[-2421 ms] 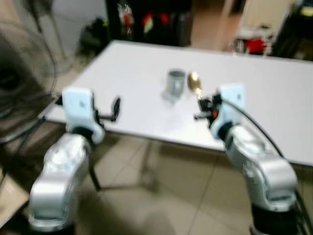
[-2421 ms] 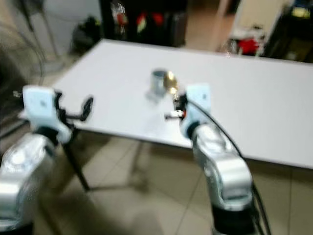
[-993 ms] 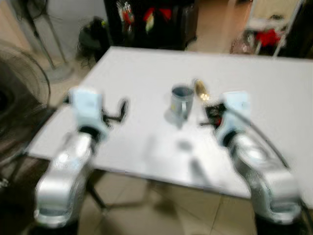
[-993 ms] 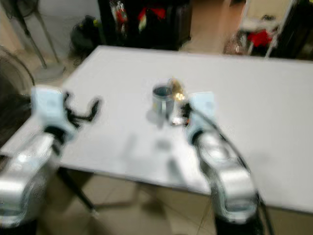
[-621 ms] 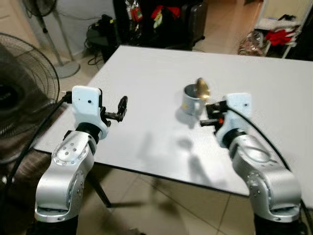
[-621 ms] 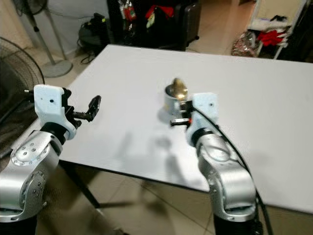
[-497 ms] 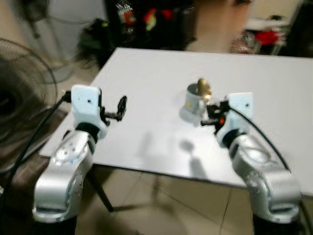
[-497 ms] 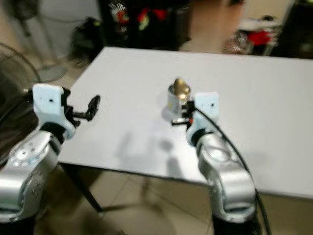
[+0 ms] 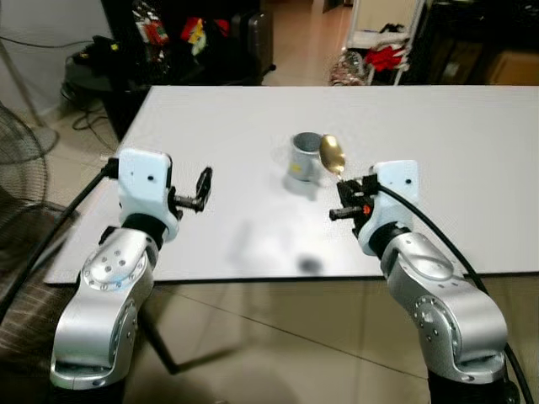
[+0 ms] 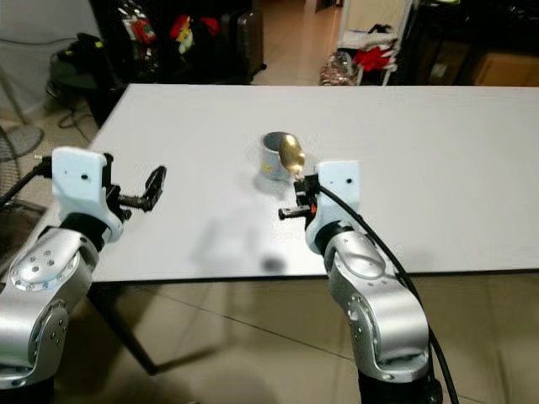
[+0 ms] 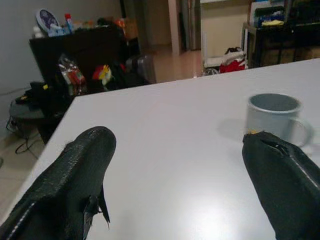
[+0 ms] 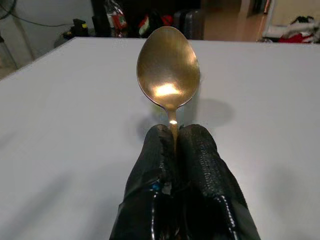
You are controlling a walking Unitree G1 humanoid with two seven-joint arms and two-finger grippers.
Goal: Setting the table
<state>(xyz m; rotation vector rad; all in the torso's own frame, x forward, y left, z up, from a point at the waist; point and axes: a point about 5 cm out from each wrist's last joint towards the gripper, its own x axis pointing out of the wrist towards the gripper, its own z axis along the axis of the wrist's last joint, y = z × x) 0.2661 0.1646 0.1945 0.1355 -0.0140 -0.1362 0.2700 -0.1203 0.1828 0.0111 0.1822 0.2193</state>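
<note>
While the right gripper (image 12: 173,137) pinches the thin stem of one gold spoon (image 12: 168,75) between its textured black fingers, the smooth oval bowl stands up over the matte white table (image 9: 438,135), just beside one grey cylindrical mug (image 9: 305,156). Most of the spoon's handle is hidden inside the clamped fingers. Near the table's front-left corner, the left gripper (image 9: 202,186) hovers with its two rounded black fingers spread apart, holding nothing.

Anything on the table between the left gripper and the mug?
Nothing. The stretch of white table between the open left gripper and the grey mug is bare, as the left eye and left wrist views show.
</note>
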